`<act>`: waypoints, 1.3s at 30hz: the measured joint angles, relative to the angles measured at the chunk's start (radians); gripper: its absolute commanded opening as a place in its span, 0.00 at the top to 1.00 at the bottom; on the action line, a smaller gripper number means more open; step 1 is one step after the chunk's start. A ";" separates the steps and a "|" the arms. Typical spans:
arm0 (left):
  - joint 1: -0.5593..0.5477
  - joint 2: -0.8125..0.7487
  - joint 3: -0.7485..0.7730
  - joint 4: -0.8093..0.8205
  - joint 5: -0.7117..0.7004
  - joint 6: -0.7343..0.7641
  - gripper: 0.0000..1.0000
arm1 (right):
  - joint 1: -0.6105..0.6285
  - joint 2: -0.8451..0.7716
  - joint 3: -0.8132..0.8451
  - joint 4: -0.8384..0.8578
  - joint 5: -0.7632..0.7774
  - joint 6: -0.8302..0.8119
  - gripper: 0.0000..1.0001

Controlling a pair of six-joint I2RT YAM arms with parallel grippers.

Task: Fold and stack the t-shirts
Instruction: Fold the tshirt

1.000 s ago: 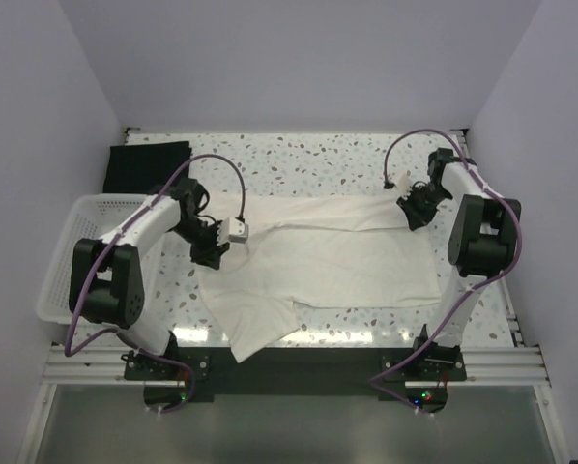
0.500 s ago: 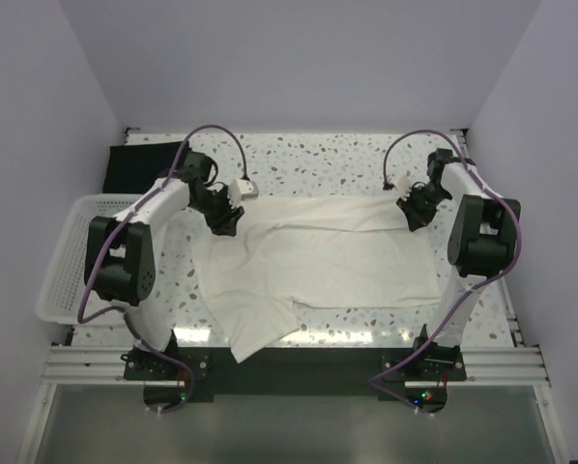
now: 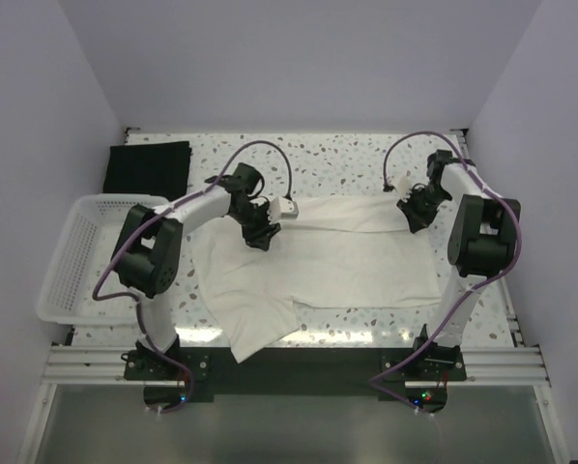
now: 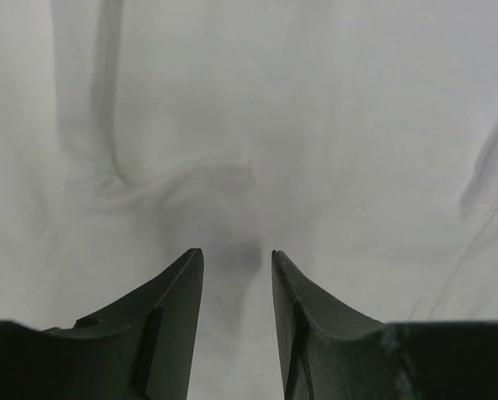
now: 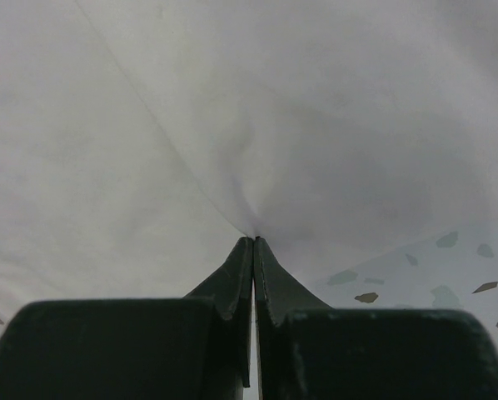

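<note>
The cream t-shirt [image 3: 318, 261] lies spread across the middle of the table, one part hanging over the near edge. My left gripper [image 3: 262, 235] is open just above its upper left part; the left wrist view shows cream cloth [image 4: 249, 125] with a fold beneath the parted jaws [image 4: 236, 254]. My right gripper [image 3: 412, 215] is shut on the shirt's far right edge; the right wrist view shows cloth [image 5: 191, 125] pinched between the closed fingertips [image 5: 252, 242]. The black t-shirt [image 3: 147, 166] lies folded at the far left corner.
A white lattice basket [image 3: 62, 261] stands at the left edge of the table. Speckled tabletop [image 3: 347, 159] shows behind the shirt. Walls enclose the table on three sides.
My left arm has swung right from near the basket to over the cream shirt's upper left part. The right gripper has stayed in place, shut on the cloth.
</note>
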 measured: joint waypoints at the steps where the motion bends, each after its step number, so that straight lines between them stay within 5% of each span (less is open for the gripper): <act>1: 0.001 -0.006 0.000 -0.009 0.012 0.005 0.55 | 0.000 0.000 -0.003 -0.002 0.003 0.000 1.00; 5: 0.099 -0.030 0.022 -0.055 0.044 -0.002 0.49 | -0.002 0.000 -0.007 -0.023 0.004 -0.001 0.99; 9: 0.268 -0.031 0.101 -0.013 -0.009 -0.078 0.42 | -0.010 0.000 0.040 -0.093 -0.023 0.039 0.48; 10: 0.302 -0.031 0.115 0.011 -0.034 -0.105 0.42 | -0.012 0.000 0.064 -0.108 -0.033 0.056 0.46; 22: 0.419 0.142 0.380 0.097 -0.224 -0.369 0.41 | -0.016 0.034 0.259 0.047 0.014 0.514 0.51; 28: 0.428 0.175 0.390 0.084 -0.252 -0.399 0.41 | -0.039 0.120 0.298 0.059 0.080 0.640 0.60; 39: 0.428 0.175 0.378 0.064 -0.225 -0.415 0.41 | -0.133 0.139 0.223 0.000 0.055 0.761 0.57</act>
